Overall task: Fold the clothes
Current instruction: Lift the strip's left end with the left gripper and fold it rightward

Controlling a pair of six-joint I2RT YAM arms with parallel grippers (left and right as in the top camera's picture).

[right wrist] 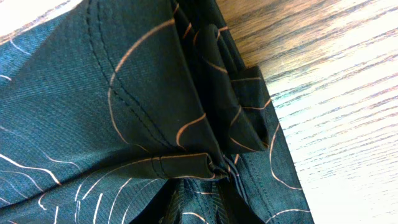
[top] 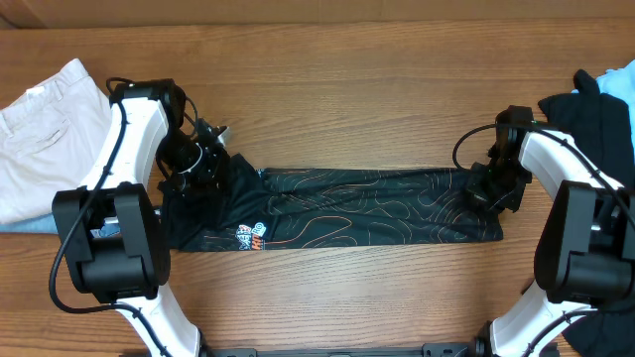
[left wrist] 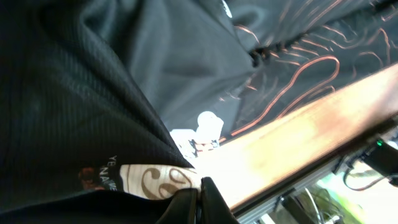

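Overhead: I saw the black jersey (top: 367, 203) lying as a long band across the worktop (top: 347, 89), with the left tool (top: 201, 164) at its left end, the right tool (top: 493, 186) at its right end, and beige trousers (top: 45, 129) at far left. Left wrist: the left tool was clenched on the jersey's dark cloth beside a printed logo. Right wrist: the right tool gripped a bunched fold of the line-patterned jersey, bare wood alongside.
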